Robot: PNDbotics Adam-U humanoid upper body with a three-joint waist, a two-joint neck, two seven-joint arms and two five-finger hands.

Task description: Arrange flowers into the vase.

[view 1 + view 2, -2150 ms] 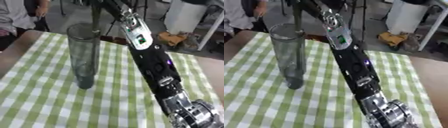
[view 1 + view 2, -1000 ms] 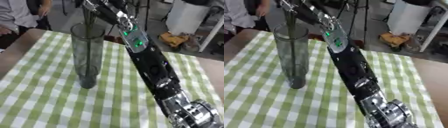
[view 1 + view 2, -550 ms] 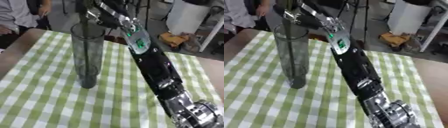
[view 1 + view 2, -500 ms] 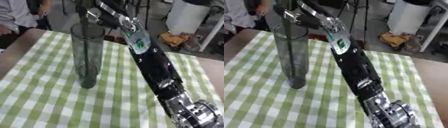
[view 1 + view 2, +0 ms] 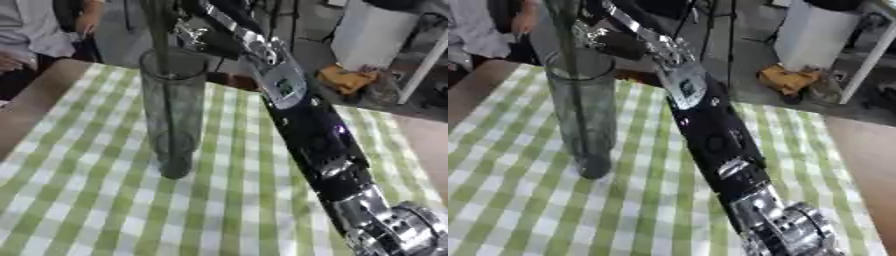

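Observation:
A tall clear glass vase point(image 5: 173, 125) stands upright on the green checked tablecloth point(image 5: 96, 210), left of centre. A thin dark green flower stem point(image 5: 160, 30) runs down from the top edge into the vase and reaches far down inside it. The bloom is out of view above. My right arm point(image 5: 302, 130) crosses the view from the lower right up to the vase's mouth. My right hand point(image 5: 199, 37) sits just right of the rim, fingers curled at the stem. No left hand shows.
The table's far edge point(image 5: 52, 75) lies just behind the vase. A person sits beyond it at the upper left. A white bin point(image 5: 372, 35) and an orange object point(image 5: 346, 77) are on the floor at the back right.
My right hand has come down from above to the vase's rim. The stem has slid from over the mouth deep into the vase. The vase has stayed put.

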